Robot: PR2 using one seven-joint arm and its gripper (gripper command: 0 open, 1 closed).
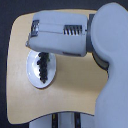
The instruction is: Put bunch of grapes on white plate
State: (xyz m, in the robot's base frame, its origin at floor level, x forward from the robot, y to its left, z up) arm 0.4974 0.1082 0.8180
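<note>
Exterior view. The long narrow cluster of dark purple-black grapes (43, 66) lies along the flat centre of the round glossy white plate (34, 76), which sits near the worktop's (75, 87) edge on the exterior view's left. The light wooden worktop carries nothing else visible. The grey robot arm (62, 34) reaches over the plate's far rim; its fingers (33, 28) are too blurred to say whether they are released or clenched. Judged from this, placement looks done and only withdrawal remains. No brand, label or writing is legible.
</note>
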